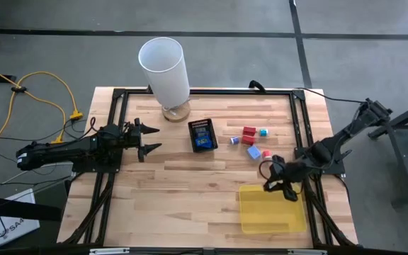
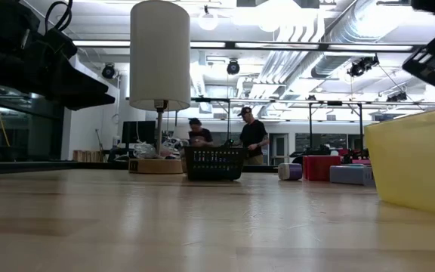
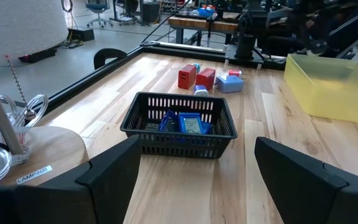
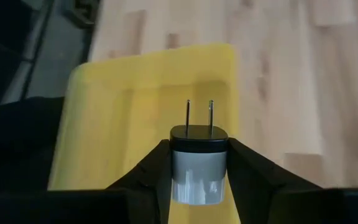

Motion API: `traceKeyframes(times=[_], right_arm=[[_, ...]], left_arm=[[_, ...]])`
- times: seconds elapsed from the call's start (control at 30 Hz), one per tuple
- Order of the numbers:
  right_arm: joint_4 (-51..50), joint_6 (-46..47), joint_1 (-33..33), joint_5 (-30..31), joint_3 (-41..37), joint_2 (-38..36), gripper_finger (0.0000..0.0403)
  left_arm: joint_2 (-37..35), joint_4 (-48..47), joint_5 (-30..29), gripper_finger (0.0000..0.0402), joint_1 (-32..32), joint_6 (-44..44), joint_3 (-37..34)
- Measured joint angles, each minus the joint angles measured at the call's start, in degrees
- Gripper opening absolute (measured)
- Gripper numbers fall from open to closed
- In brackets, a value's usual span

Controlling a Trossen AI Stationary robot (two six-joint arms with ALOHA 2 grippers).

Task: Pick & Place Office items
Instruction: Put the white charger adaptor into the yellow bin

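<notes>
One plug adapter [image 4: 198, 167] sat pinched in my right gripper [image 1: 284, 183], the jaws closed tight on its grey-and-black body, one finger on each flank. From the right wrist view its two metal prongs pointed straight ahead, away from the wrist, so I judged its long axis ran in line with the fingers and out past their tips. Directly beyond and below those prongs lay the yellow tray [image 4: 104, 124]; in the high view the right gripper hung over the middle of the tray's [image 1: 299, 223] far edge, the one nearest the scattered pieces. That was the relation I reckoned the coming move turned on: the tray floor was under the adapter, so a release would drop it inside, though close to the rim, and I would have preferred to carry it further over the middle first.

The other office items [image 1: 250, 134] lay in a loose cluster on the tabletop [image 1: 183, 191], between the black mesh box [image 1: 203, 136] and the right arm: red blocks, a pale blue one, a purple one and a white and teal piece. They were well nearer my right arm than my left. The mesh box held blue and black pieces of its own.

My left gripper [image 1: 149, 138] waited with its jaws spread wide and holding nothing, pointed at the mesh box [image 3: 179, 124], near the lamp [image 1: 165, 67].
</notes>
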Motion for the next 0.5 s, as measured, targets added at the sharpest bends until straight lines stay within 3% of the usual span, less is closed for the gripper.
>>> traceKeyframes(times=[0.5], right_arm=[[16.07, 0.00, 12.99, 0.04, 0.04, 9.66, 0.0119]], left_arm=[[0.01, 0.02, -0.02, 0.0308, 0.00, 0.00, 0.00]])
